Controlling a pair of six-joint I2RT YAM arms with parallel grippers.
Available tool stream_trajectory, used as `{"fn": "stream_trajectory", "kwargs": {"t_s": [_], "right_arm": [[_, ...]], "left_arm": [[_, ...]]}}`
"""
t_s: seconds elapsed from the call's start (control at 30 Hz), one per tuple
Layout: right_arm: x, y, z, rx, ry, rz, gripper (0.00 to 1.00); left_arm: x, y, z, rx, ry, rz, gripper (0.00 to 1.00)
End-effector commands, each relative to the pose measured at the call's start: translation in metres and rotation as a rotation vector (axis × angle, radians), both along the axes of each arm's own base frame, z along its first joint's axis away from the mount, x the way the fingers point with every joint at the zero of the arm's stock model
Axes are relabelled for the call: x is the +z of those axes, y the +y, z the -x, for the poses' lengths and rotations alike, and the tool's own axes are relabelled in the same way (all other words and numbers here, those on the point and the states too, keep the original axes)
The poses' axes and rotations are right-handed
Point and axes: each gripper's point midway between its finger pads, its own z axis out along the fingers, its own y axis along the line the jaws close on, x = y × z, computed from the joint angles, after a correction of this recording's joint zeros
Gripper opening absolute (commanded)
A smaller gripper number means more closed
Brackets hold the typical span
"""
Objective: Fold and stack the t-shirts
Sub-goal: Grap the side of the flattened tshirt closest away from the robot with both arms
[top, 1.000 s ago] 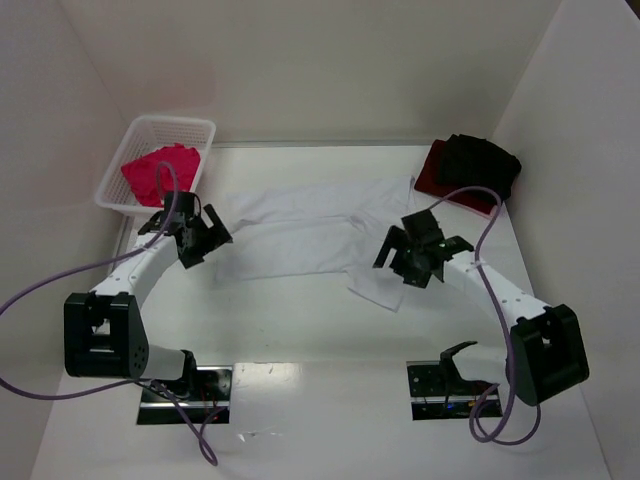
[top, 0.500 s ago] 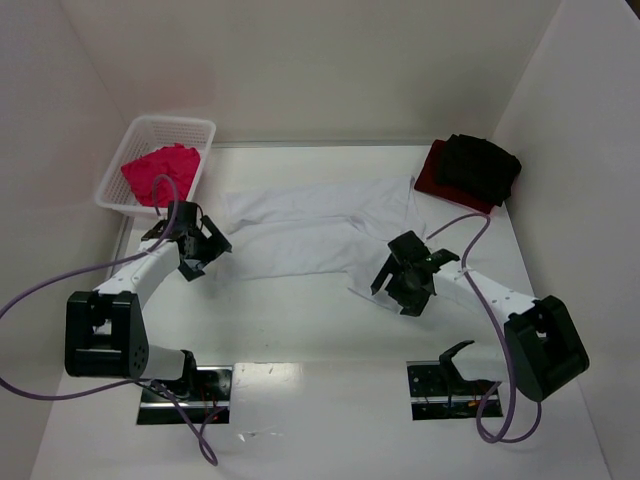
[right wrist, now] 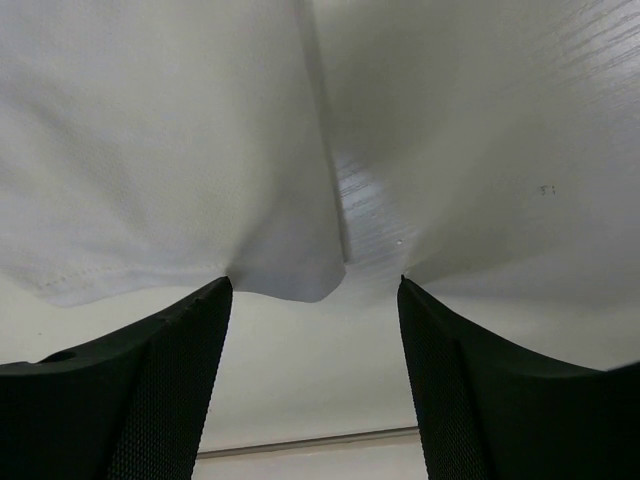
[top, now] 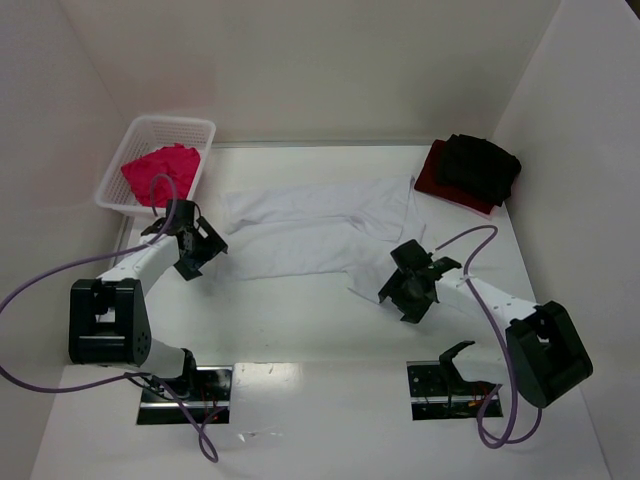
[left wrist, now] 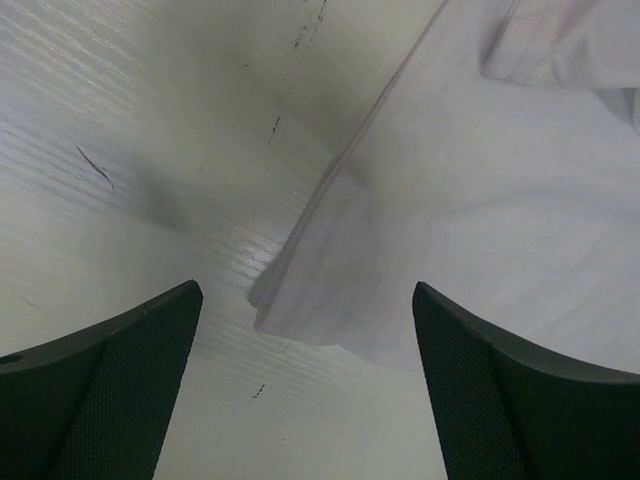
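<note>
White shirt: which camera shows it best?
The top view. It takes in the whole white shirt, spread out on the table. Each wrist view shows only one corner of it, close up.

Left arm (top: 145, 262): angled up the frame's left side.
Left fingers (left wrist: 110, 390): spread wide apart, pointing down.
Right arm (top: 487, 294): angled toward frame centre from lower right.
Right fingers (right wrist: 150, 390): spread wide apart.

Bright, diffuse light comes from above; my overhead view looks washed and slightly soft, with only faint shadows. In my left wrist view the desk (left wrist: 120, 120) carries a grey shadow patch and a small sheen. My left end effector (left wrist: 307, 300) sits dark and blurred at the bottom.
</note>
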Motion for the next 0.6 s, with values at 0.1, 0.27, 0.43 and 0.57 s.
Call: {"fn": "stream_trajectory", "kwargs": {"t_s": [0.1, 0.27, 0.43, 0.57], "right_arm": [[0.000, -0.006, -0.014, -0.045, 0.001, 0.057, 0.70], [0.000, -0.003, -0.024, -0.012, 0.000, 0.077, 0.59], [0.001, -0.003, -0.029, -0.006, -0.006, 0.088, 0.39], [0.001, -0.005, -0.030, 0.001, -0.003, 0.104, 0.18]], "left_arm": [[0.014, 0.001, -0.011, 0.002, -0.038, 0.003, 0.93], [0.014, -0.001, -0.011, -0.003, -0.038, 0.011, 0.92], [0.008, -0.003, -0.005, -0.007, -0.020, 0.022, 0.88], [-0.001, -0.007, 0.001, -0.019, 0.002, 0.046, 0.86]]}}
